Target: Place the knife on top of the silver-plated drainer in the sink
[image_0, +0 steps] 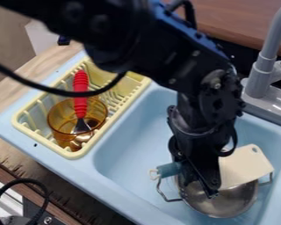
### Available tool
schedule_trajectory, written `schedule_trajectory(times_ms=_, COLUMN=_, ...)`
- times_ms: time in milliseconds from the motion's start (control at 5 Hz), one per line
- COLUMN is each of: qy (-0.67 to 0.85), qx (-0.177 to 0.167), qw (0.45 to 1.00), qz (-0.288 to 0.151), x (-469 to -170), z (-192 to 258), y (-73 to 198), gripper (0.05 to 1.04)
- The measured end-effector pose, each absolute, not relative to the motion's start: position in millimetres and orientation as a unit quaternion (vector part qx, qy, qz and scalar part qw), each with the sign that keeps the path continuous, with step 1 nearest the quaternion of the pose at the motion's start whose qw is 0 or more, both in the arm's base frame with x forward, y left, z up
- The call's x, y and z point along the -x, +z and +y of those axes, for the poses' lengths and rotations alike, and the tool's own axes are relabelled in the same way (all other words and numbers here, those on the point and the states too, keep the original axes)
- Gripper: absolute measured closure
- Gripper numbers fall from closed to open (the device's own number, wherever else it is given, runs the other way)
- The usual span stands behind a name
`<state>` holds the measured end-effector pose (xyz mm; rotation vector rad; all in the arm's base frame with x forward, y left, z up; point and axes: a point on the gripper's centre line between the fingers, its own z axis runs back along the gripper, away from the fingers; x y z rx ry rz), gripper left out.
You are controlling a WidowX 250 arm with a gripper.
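Note:
The gripper (203,186) points down over the right part of the sink, shut on the knife around the place where handle and blade meet. To its left sticks out the knife's teal handle (169,170) with a pale ring at its end; to its right is the broad cream blade (247,166) with a small hole near the top corner. Under them sits the silver drainer (228,203), a round metal bowl with wire handles, in the blue sink (131,151). The blade covers the drainer's back part; whether it touches the rim is hard to tell.
A yellow dish rack (75,154) at the left holds an amber cup (62,115) with a red-handled utensil (81,92) standing in it. The grey faucet (261,72) rises at the back right. A black cable crosses above the rack.

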<state>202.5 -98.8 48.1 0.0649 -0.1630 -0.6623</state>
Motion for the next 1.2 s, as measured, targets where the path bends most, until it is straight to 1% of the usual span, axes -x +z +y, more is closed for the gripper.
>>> schedule_trajectory(times_ms=200, qy=-0.320, qx=-0.030, qw=0.944, qz=-0.079, x=-202.7, z=-100.9, y=47.4, gripper=0.805)
schedule_trajectory(times_ms=400, qy=-0.316, qx=-0.024, qw=0.945, qz=-0.084, x=-205.6, z=-104.0, y=50.2, gripper=0.582)
schedule_trajectory(times_ms=600, qy=-0.304, qx=-0.028, qw=0.948, qz=-0.085, x=-206.6, z=-103.0, y=49.4, gripper=0.286)
schedule_trajectory(times_ms=800, qy=-0.306, qx=-0.026, qw=0.948, qz=-0.081, x=-205.9, z=-101.8, y=49.1, gripper=0.081)
schedule_trajectory(times_ms=1000, qy=-0.298, qx=-0.022, qw=0.952, qz=-0.068, x=-203.6, z=-97.4, y=50.0, gripper=0.084)
schedule_trajectory(times_ms=1200, qy=-0.236, qx=-0.022, qw=0.968, qz=-0.083, x=-207.8, z=-90.2, y=62.8, gripper=0.084)
